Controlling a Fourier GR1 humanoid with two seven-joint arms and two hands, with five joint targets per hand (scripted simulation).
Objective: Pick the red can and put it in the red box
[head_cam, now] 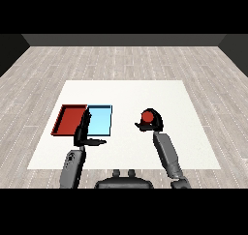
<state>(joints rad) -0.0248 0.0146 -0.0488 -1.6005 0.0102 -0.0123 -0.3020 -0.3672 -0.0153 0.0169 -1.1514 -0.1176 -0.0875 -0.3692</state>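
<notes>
The red can (147, 116) stands upright on the white table, right of the trays. My right hand (156, 122) is curled round it, fingers over its far side and thumb across its near side. The red tray (69, 120) lies at the left with the light blue tray (99, 120) touching its right side. My left hand (82, 130) hovers over the seam between the two trays with fingers straight and pointing away and thumb out to the right, holding nothing.
The white table (126, 94) stretches well beyond the trays toward the back and right. A grey plank floor surrounds it. Both forearms come in from the lower edge.
</notes>
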